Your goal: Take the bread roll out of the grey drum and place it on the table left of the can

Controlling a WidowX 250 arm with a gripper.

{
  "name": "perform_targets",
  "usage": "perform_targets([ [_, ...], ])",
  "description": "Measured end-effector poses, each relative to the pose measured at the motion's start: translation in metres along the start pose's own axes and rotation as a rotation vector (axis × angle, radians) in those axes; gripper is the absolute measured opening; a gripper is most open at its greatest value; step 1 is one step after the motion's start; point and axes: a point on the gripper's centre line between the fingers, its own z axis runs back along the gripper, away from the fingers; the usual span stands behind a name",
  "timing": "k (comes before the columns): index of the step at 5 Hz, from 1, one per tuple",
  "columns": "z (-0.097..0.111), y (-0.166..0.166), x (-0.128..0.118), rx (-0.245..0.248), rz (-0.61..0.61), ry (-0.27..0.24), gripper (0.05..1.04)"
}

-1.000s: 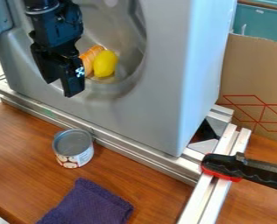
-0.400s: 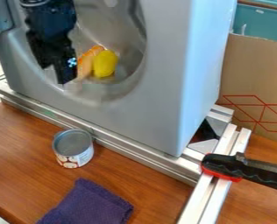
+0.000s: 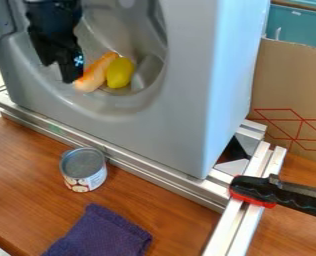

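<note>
My gripper [image 3: 62, 72] hangs over the left part of the grey drum, its tip just left of an orange and white toy [image 3: 95, 73]. Right beside that toy sits a yellow lemon [image 3: 120, 72] near the drum's lower side. An opened tin can [image 3: 84, 171] stands upright on the wooden table [image 3: 27, 165] in front of the drum. Nearer the front edge, a folded purple cloth [image 3: 100, 234] lies on the wood.
Metal rails [image 3: 154, 175] run along the drum's base and toward the front. A black and red clamp [image 3: 281, 194] juts in from the right across them. Behind, at the right, stands a cardboard box [image 3: 291, 90].
The gripper has moved up and slightly left in the view, uncovering more of the orange and white toy. The toy, lemon, can and cloth have stayed in place.
</note>
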Motion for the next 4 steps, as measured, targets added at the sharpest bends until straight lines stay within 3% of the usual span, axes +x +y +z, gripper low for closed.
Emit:
perform_targets([
  [1,-0.002,0.008,0.011,-0.017,-0.004,-0.012,1.002],
  [4,-0.03,0.011,0.018,-0.089,-0.01,0.057,1.003],
])
